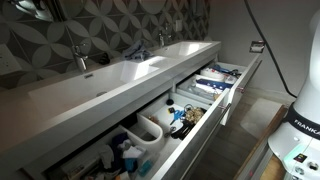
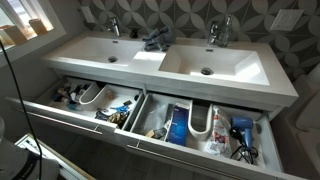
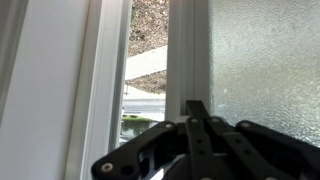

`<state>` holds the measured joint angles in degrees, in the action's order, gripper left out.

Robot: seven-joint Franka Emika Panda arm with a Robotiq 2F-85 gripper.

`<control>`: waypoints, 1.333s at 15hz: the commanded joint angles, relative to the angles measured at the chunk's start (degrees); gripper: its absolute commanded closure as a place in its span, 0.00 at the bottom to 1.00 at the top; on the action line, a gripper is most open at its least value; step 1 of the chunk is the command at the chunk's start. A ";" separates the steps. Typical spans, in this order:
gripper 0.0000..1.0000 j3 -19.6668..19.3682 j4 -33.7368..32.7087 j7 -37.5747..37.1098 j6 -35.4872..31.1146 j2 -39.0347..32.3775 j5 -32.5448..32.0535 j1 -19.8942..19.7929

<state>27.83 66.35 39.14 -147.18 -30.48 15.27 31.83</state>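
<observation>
Nearest the wrist camera is the end effector (image 3: pixel 197 104). Its fingers are drawn together to a single narrow tip with nothing between them, and it points at a window.

From left to right in that view:
- a slanted white jamb (image 3: pixel 105 80)
- a clear strip (image 3: pixel 148 60) showing gravel, a path and some green outside
- an upright white frame bar (image 3: pixel 187 50), directly ahead of the tip
- a frosted pane (image 3: pixel 265 60)

Whether the tip touches the bar cannot be told.

The bar looks rigid and smooth-painted, but it edges a partly open sliding sash, so it would probably slide under a sideways push and offer little grip on its flat face. An edge of the bar would likely be the only place to take hold. The pane is probably brittle and slick, and best kept off.

The end effector shows in neither exterior view, only the arm's base (image 1: pixel 300 135).

An exterior view shows the rest from left to right:
- the left drawer (image 2: pixel 40 104), pulled open and cluttered round a white U-shaped cut-out (image 2: pixel 92 97)
- on the bench (image 2: pixel 150 60) above, the left tap (image 2: pixel 113 27) and left basin (image 2: pixel 105 50)
- a dark bundle (image 2: pixel 153 40) between the basins
- the right basin (image 2: pixel 205 62) and right tap (image 2: pixel 220 32)
- the right drawer (image 2: pixel 200 158), also open, with a blue hair dryer (image 2: pixel 240 130) at its far end

The open drawers jut out well in front of the cabinet.
</observation>
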 commanded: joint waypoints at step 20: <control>1.00 -10.98 -20.47 -19.11 -7.95 -13.94 -17.88 7.06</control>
<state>19.60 53.71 22.03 -153.21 -39.69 0.39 38.57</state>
